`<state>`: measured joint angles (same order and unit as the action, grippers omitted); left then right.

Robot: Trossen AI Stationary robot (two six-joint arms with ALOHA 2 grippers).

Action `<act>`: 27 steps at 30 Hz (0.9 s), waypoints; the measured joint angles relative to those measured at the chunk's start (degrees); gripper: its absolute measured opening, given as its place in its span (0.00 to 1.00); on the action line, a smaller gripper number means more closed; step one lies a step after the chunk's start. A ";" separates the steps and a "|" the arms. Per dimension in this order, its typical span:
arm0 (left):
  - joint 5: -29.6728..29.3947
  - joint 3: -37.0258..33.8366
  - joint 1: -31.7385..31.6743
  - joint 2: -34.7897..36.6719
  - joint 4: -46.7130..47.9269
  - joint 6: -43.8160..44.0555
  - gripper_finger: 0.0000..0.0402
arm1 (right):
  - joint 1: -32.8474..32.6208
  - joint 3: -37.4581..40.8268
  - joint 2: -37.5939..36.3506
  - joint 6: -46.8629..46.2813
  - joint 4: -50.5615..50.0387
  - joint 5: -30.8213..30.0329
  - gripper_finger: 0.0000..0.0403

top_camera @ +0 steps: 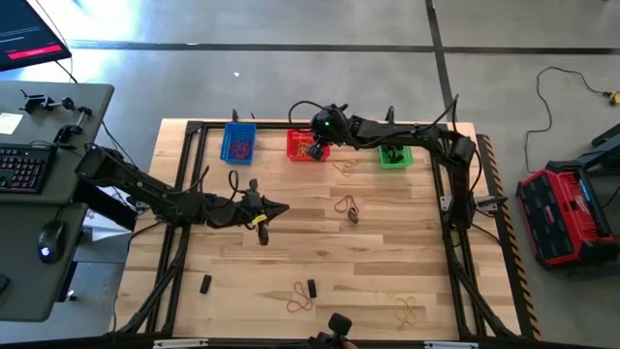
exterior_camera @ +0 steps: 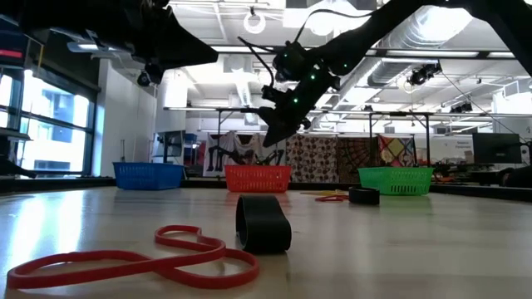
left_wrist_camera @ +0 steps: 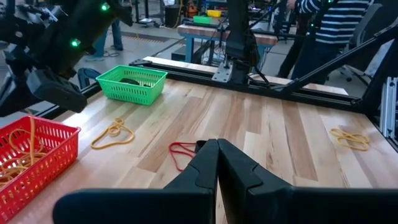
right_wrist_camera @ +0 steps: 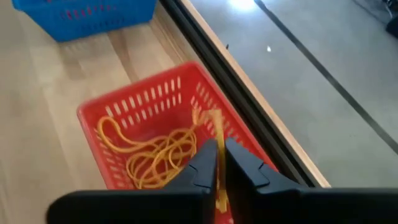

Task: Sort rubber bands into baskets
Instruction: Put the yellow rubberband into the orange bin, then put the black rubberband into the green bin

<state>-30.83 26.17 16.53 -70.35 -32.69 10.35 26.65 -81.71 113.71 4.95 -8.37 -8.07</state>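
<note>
A yellow rubber band [right_wrist_camera: 215, 134] hangs pinched between my right gripper's [right_wrist_camera: 217, 163] nearly closed fingers, directly above the red basket [right_wrist_camera: 99, 112], which already holds a tangle of yellow bands [right_wrist_camera: 155, 158]. Several loose bands [top_camera: 346, 205] remain scattered on the table [top_camera: 387, 252]. My left gripper [top_camera: 279, 207] waits clenched and empty mid-table.

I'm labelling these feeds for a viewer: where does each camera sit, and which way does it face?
High: overhead, straight down; both arms, table.
Low: tabletop height, looking across at the three baskets; arms enter from above.
Left wrist: on the left arm, past its shut left end effector toward the green basket.
Right wrist: on the right arm, past the right end effector, pinching a yellow band over the red basket.
All four views show the red basket.
</note>
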 joint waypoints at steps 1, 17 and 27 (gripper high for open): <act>-0.02 0.00 0.00 0.00 -0.02 0.00 0.00 | 0.02 0.00 0.00 -0.02 -0.54 -0.04 0.05; -0.02 0.02 0.00 -0.02 0.07 -1.51 0.00 | -0.01 0.01 -3.60 -4.38 -4.57 -0.83 0.30; -0.03 0.02 0.00 -0.02 1.25 -1.98 0.00 | -3.89 3.41 -7.12 -2.23 0.56 5.43 0.03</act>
<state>-30.86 26.20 16.53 -70.37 -31.44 8.37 22.76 -78.30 106.59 2.72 -7.81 -2.64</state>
